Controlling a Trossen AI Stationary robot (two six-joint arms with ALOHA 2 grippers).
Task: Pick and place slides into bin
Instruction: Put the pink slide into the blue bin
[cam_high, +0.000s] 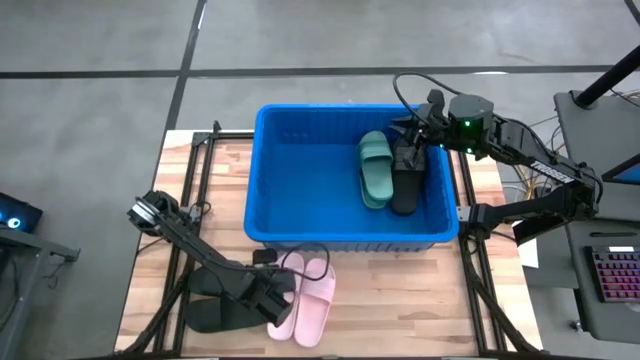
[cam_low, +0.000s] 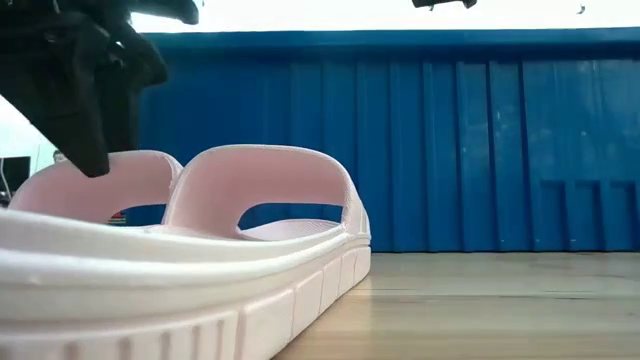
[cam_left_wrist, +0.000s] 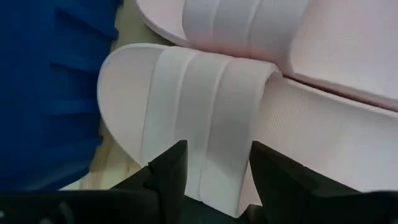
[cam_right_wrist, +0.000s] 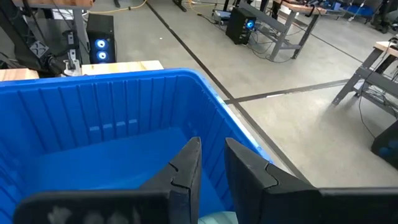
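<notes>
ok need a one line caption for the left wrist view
Left gripper open astride the strap of a pink slide beside the blue bin.

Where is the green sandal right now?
Seen from above, the green sandal lies inside the blue bin, toward its right side, right beside a black sandal and near the right gripper hovering over that end.

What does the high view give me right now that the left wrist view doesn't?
Only the high view: a green slide and a black slide lying inside the bin, the right gripper above them, and black slides on the table beside the pink ones. Only the left wrist view: the left gripper with its jaws open astride the strap of a pink slide. Both show the pink pair and the blue bin wall.
</notes>
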